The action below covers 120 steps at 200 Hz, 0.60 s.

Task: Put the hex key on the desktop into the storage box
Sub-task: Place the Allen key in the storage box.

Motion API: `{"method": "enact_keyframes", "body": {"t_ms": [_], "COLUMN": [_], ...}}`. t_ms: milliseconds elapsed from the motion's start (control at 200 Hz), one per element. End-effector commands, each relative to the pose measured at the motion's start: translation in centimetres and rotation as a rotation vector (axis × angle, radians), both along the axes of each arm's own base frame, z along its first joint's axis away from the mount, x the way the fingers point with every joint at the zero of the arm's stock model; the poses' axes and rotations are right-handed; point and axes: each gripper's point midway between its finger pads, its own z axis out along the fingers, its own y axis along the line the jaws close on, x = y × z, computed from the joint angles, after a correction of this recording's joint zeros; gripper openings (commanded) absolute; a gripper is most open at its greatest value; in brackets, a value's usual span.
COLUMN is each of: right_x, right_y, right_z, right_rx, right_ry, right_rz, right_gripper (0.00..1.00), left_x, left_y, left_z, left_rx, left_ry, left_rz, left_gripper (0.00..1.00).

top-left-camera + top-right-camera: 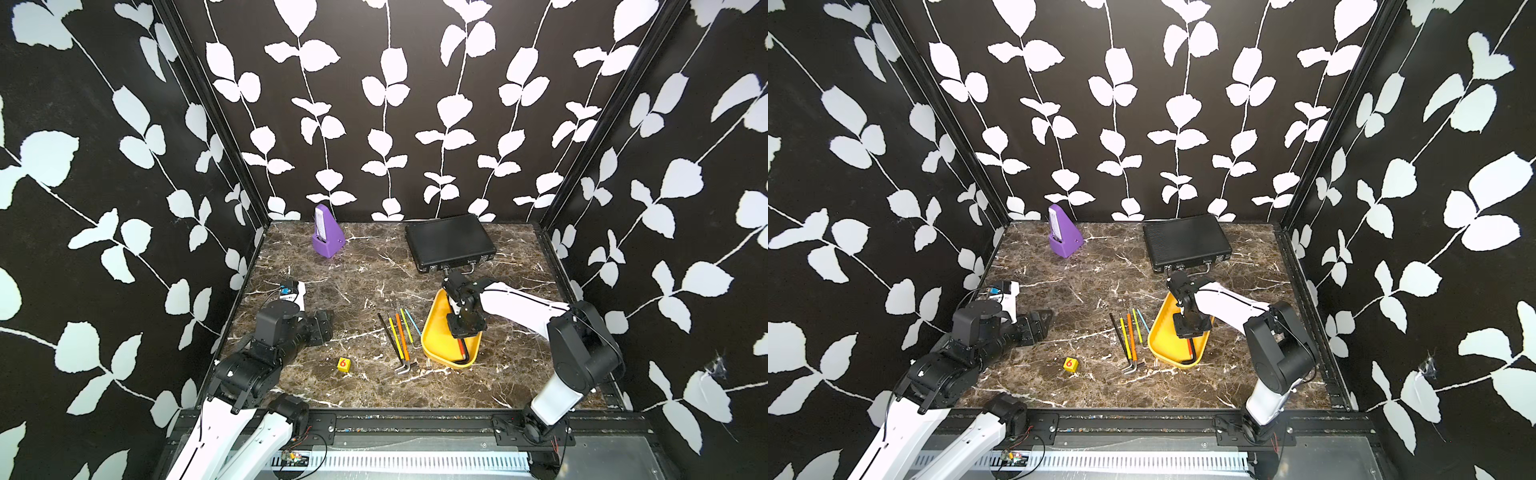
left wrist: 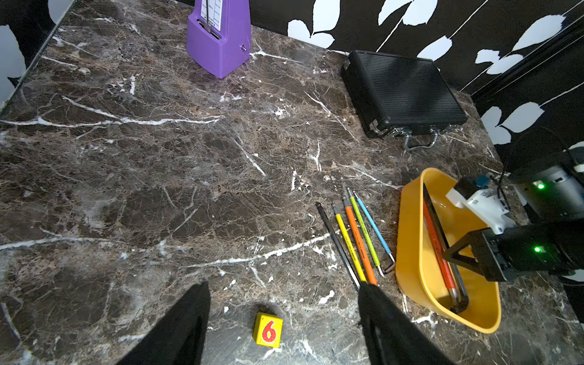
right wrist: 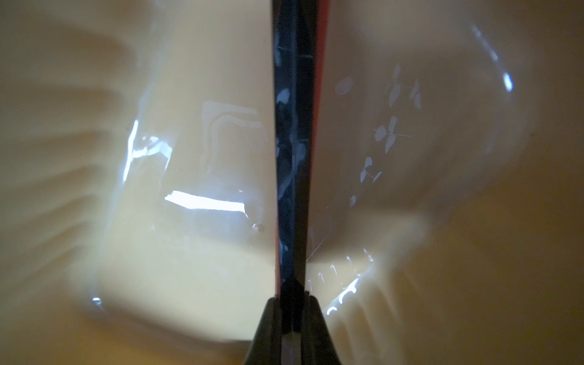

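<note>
Several hex keys (image 1: 399, 332) (image 2: 357, 240) with black, yellow, orange, green and blue shafts lie side by side on the marble desktop (image 1: 365, 282). Just to their right is the yellow storage box (image 1: 430, 328) (image 1: 1158, 332) (image 2: 407, 240) (image 3: 158, 158). A red hex key (image 2: 437, 249) and a black hex key (image 2: 462, 294) (image 3: 294, 158) lie lengthwise in the box. My right gripper (image 1: 461, 337) (image 1: 1188, 338) (image 3: 292, 303) reaches down into the box and is shut on the black hex key. My left gripper (image 1: 328, 320) (image 1: 1046, 318) (image 2: 282, 286) hovers open and empty at the left.
A purple metronome (image 1: 327, 232) stands at the back left. A black briefcase (image 1: 451, 243) lies at the back right, just behind the storage box. A small yellow die marked 6 (image 1: 343, 364) (image 2: 268, 330) sits near the front, left of the hex keys.
</note>
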Motion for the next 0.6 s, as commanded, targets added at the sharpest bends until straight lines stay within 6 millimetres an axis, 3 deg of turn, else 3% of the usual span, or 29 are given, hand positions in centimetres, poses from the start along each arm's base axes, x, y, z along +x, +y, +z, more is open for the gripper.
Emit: {"method": "enact_keyframes", "body": {"t_ms": [0, 135, 280, 390, 495, 550, 595], "right_x": [-0.3, 0.0, 0.0, -0.5, -1.6, -2.4, -2.7], "right_y": [-1.8, -1.1, 0.6, 3.9, 8.3, 10.5, 12.8], "right_z": [0.4, 2.2, 5.9, 7.6, 8.3, 7.0, 7.5], "right_rx": [-0.07, -0.06, -0.058, -0.029, 0.018, 0.014, 0.039], "right_ry": [-0.009, -0.075, -0.191, -0.247, -0.273, -0.252, -0.262], "right_rz": [0.02, 0.033, 0.071, 0.126, 0.199, 0.24, 0.27], "right_gripper": [0.08, 0.29, 0.35, 0.35, 0.34, 0.33, 0.32], "left_x": [0.2, 0.2, 0.2, 0.1, 0.0, -0.2, -0.4], "left_y": [-0.2, 0.0, 0.0, 0.1, 0.5, 0.8, 1.1], "left_z": [-0.1, -0.3, -0.6, -0.5, -0.6, -0.7, -0.7], "left_rx": [-0.002, 0.006, 0.008, 0.006, 0.012, 0.02, 0.026], "left_ry": [-0.012, -0.009, -0.005, -0.008, -0.007, -0.004, -0.003], "left_rz": [-0.005, 0.002, 0.004, 0.009, 0.023, 0.034, 0.046], "left_gripper": [0.75, 0.75, 0.75, 0.75, 0.75, 0.75, 0.75]}}
